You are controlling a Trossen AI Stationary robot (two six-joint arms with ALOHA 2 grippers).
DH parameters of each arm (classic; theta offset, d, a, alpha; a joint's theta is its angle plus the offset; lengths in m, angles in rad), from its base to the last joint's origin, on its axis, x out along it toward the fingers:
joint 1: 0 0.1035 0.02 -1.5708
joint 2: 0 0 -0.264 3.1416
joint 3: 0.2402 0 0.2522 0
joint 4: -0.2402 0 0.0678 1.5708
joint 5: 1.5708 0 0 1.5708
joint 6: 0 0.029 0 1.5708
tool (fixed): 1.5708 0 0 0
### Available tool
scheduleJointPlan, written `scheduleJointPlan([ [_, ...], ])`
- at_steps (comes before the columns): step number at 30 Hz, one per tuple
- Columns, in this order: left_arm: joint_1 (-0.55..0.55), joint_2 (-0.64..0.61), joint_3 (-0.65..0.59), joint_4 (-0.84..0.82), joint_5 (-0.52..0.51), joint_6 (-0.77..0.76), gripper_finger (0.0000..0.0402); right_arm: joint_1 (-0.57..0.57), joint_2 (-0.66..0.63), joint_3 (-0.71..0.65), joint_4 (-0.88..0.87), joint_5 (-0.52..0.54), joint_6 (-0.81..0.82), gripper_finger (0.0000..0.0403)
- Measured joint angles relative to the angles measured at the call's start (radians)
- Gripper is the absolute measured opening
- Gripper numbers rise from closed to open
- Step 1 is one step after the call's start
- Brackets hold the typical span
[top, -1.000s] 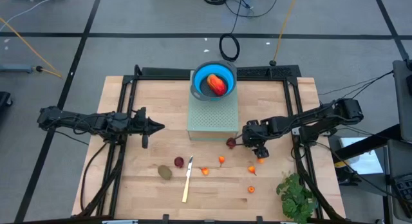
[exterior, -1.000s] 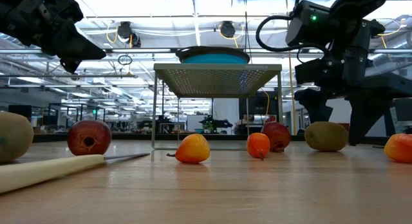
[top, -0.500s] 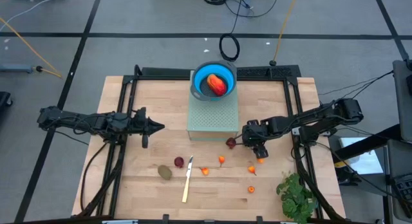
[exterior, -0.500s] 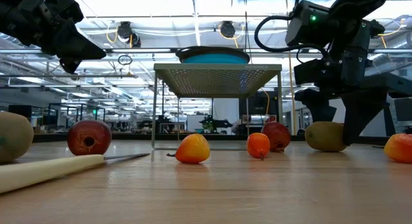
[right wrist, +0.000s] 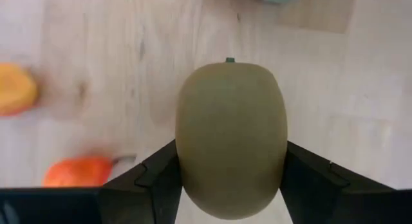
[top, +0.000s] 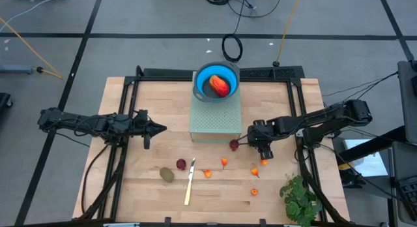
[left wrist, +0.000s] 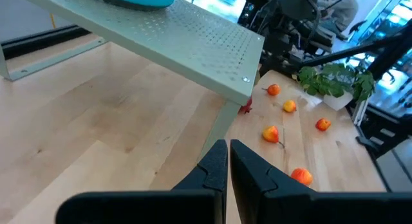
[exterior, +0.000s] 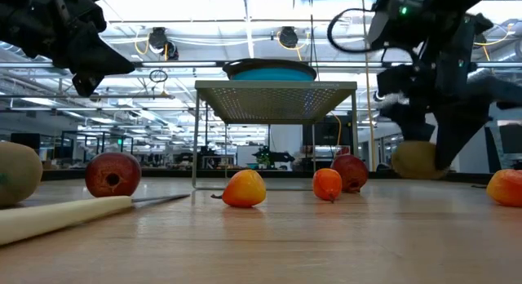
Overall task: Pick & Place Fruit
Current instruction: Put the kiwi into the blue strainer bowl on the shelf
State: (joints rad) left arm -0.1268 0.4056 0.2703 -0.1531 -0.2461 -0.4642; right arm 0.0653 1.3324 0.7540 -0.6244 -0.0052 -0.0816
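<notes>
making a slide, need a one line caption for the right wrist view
Right gripper closed on an olive-brown kiwi above the wooden table, small orange fruit lying beside it.

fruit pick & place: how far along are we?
Done: one red-orange fruit lies in the blue bowl on the stand.
In hand: the right gripper is shut on a kiwi, which hangs just above the table in the low view.
Left: the other kiwi, two dark red balls, and the small orange bits. The left gripper waits shut.
</notes>
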Motion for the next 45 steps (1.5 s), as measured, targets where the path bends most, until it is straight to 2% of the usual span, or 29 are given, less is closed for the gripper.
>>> scheduleJointPlan([
  [3,0.0,0.0,0.0,0.001,0.0,-0.017,0.0017,0.013,-0.045,0.025,-0.024,-0.014,0.021,0.0208],
  [6,0.0,0.0,0.0,0.005,0.001,-0.017,0.0017,0.028,-0.094,0.052,-0.027,-0.078,0.063,0.0204],
  [13,0.0,0.0,0.0,0.037,0.001,-0.014,0.0017,0.071,-0.187,0.108,0.001,-0.157,0.245,0.0205],
  [21,0.0,0.0,0.0,0.054,0.001,-0.013,0.0017,0.111,-0.256,0.115,0.232,-0.156,0.451,0.0204],
  [29,0.0,0.0,0.0,0.054,0.001,-0.045,0.0017,0.114,-0.261,0.115,0.485,-0.153,0.602,0.0204],
  [39,0.0,0.0,0.0,0.053,0.011,-0.098,0.0017,0.113,-0.261,0.115,0.62,-0.067,0.745,0.0204],
  [45,0.0,0.0,0.0,0.053,0.011,-0.099,0.0017,0.113,-0.26,0.115,0.668,-0.044,0.751,0.0204],
])
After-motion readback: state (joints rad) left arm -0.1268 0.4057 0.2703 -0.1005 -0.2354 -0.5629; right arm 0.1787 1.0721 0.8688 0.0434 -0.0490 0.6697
